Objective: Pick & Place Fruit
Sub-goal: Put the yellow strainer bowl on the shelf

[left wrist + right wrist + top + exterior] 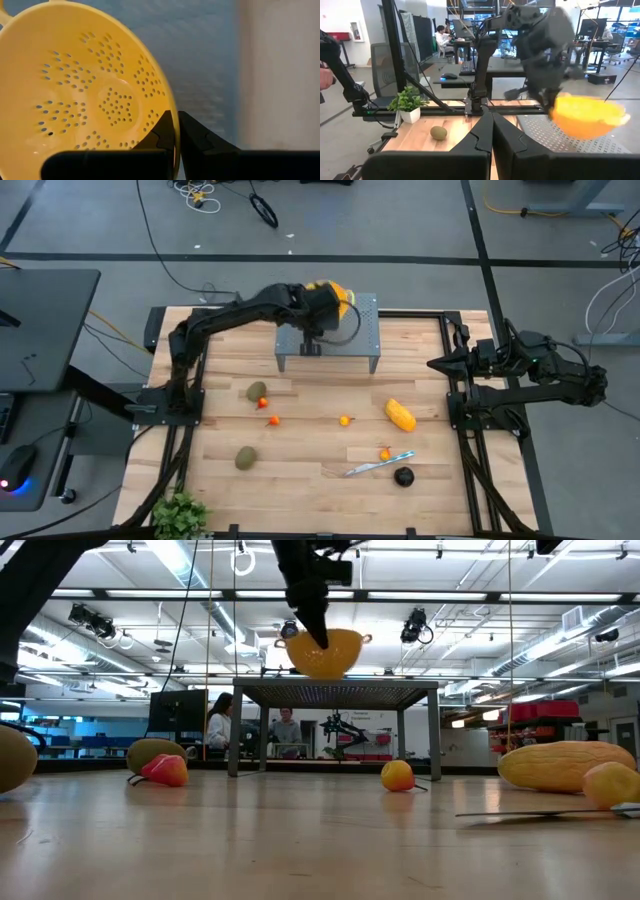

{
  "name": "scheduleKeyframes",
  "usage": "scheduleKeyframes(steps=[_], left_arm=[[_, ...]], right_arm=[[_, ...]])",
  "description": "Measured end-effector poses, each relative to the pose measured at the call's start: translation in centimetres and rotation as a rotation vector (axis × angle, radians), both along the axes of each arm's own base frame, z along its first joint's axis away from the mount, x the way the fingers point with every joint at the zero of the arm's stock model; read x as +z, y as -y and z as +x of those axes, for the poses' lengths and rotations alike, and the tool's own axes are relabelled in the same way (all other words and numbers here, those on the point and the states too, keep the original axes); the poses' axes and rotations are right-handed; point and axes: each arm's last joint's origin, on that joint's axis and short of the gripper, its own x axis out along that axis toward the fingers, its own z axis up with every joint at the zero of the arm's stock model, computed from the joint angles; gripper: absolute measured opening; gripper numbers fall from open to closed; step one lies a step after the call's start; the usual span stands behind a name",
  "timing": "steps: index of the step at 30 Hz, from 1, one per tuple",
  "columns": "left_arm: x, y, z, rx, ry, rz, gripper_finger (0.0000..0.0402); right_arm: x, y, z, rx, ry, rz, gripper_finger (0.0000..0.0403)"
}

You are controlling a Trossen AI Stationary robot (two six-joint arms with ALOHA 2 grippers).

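Observation:
The yellow perforated bowl [337, 293] [325, 652] [75, 100] [587, 117] is held over the grey perforated stand [365, 330] at the table's far side. My left gripper [312, 312] [176, 117] is shut on its rim. The fruit lies on the wood. There are two olive-brown ovals [257, 391] [245, 458], a yellow-orange oblong [400, 415], a dark round one [403, 476] and tiny orange-red ones [273, 420] [345, 420] [385, 453]. My right gripper [435, 364] [492, 120] waits shut at the table's right edge. My left gripper pinches the bowl's rim [167, 107], one finger [162, 132] inside the bowl and the other outside its wall. The fingers come from above, pointing down [318, 635]. The bowl hangs upright just above the stand's top [340, 686].
A silver knife with a pale blue handle [375, 465] lies near the dark fruit. A small potted plant [180, 515] stands at the near left corner. Black arm frames run along both side edges. People sit in the room behind the table [218, 720].

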Motion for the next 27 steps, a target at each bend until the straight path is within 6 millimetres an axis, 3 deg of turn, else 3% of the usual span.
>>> scheduleKeyframes(steps=[14,27], left_arm=[[-0.2,0.7,0.1,-0.013,-0.012,-0.024,0.0011],[-1.0,0.9,1.6,-0.092,0.032,-0.029,0.0011]], right_arm=[[0.0,0.0,0.0,0.0,0.0,0.0,0.0008],[0.0,0.0,0.0,0.0,0.0,0.0,0.0008]])
